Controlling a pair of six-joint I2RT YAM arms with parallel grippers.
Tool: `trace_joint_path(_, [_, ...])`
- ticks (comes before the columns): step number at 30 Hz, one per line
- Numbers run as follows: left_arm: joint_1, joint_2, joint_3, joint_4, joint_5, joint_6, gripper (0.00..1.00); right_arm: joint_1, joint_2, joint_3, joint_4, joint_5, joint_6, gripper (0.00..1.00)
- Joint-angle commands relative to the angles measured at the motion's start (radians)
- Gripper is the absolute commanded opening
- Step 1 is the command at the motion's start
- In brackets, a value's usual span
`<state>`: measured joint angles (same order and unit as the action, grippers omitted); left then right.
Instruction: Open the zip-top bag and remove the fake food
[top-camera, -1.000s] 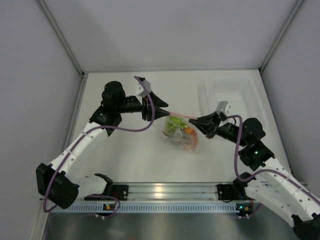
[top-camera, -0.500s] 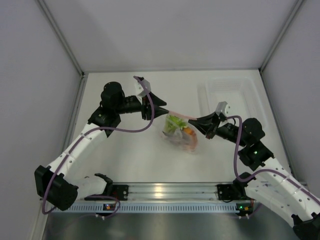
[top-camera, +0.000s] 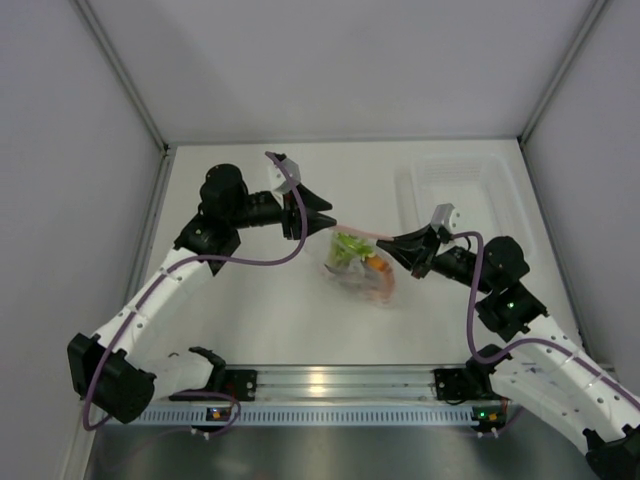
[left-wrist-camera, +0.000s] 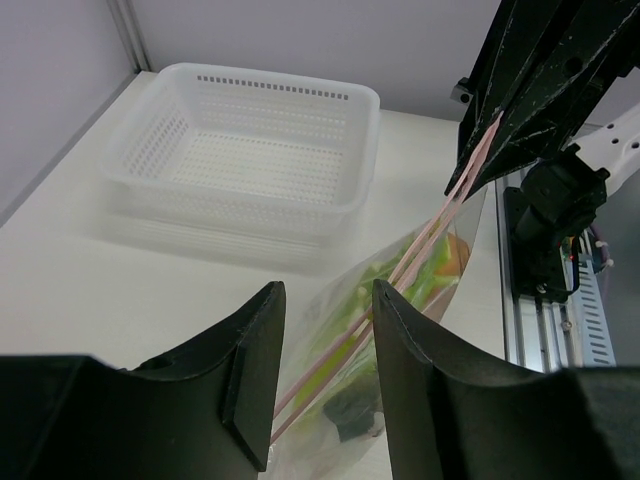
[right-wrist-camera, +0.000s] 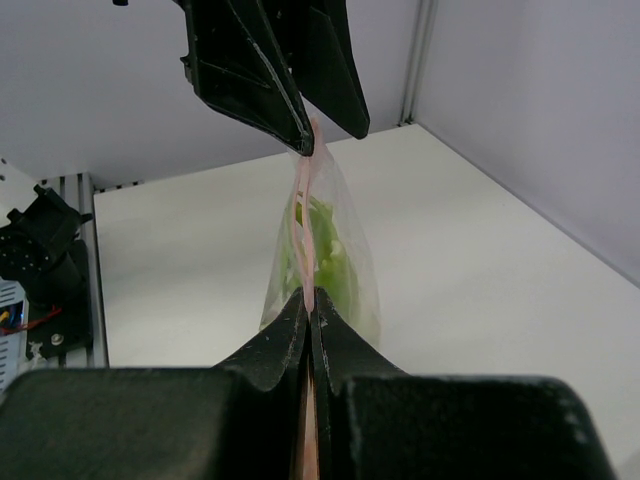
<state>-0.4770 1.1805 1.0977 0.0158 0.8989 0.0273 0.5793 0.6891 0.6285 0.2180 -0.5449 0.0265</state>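
While hovering over the table (top-camera: 250, 300), left of the perforated tray (top-camera: 460, 185), right gripper (top-camera: 385, 243) is pinching tight on the zip-top bag (top-camera: 365, 278) at its pink strip (left-wrist-camera: 440, 215). left gripper (top-camera: 330, 222) is standing half-open astride that strip, and fake food (top-camera: 350, 250) is sitting inside the bag.

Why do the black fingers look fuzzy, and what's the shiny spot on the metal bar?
Left wrist view: the left gripper sits right by the lens, so it blurs, while the basket behind is sharp. Top view: the spot on the metal bar is reflected light.
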Motion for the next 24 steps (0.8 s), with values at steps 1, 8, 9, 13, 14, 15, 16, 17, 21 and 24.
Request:
trace_joint_path(1, [-0.003, 0.007, 0.041, 0.009, 0.008, 0.005, 0.46, -0.01, -0.007, 0.005, 0.063, -0.021, -0.014, 0.0])
trace_joint_path(8, [-0.003, 0.014, 0.039, 0.0, 0.069, 0.008, 0.46, -0.01, -0.002, 0.01, 0.06, 0.011, -0.014, 0.0])
trace_joint_path(9, [-0.003, 0.013, 0.039, 0.001, 0.077, 0.006, 0.46, -0.01, -0.002, 0.011, 0.06, 0.013, -0.011, 0.0])
trace_joint_path(13, [-0.003, 0.016, 0.039, 0.001, 0.112, 0.006, 0.46, -0.01, 0.004, 0.017, 0.067, 0.008, -0.01, 0.0])
trace_joint_path(14, [-0.003, 0.018, 0.037, 0.0, 0.117, 0.008, 0.46, -0.01, 0.007, 0.022, 0.07, 0.005, -0.01, 0.0])
trace_joint_path(15, [-0.003, 0.019, 0.037, -0.002, 0.117, 0.014, 0.46, -0.01, 0.004, 0.022, 0.072, 0.002, -0.008, 0.0])
trace_joint_path(16, [-0.003, 0.021, 0.037, -0.007, 0.117, 0.02, 0.45, -0.01, 0.006, 0.022, 0.08, 0.002, -0.005, 0.0])
trace_joint_path(17, [-0.003, 0.022, 0.036, -0.008, 0.11, 0.023, 0.45, -0.01, 0.009, 0.026, 0.08, 0.003, -0.004, 0.0])
trace_joint_path(21, [-0.005, 0.011, 0.031, -0.01, 0.031, 0.028, 0.46, -0.012, 0.042, 0.042, 0.069, -0.015, -0.005, 0.0])
trace_joint_path(24, [-0.008, -0.008, 0.027, -0.01, -0.047, 0.033, 0.45, -0.01, 0.038, 0.027, 0.09, -0.026, 0.003, 0.0])
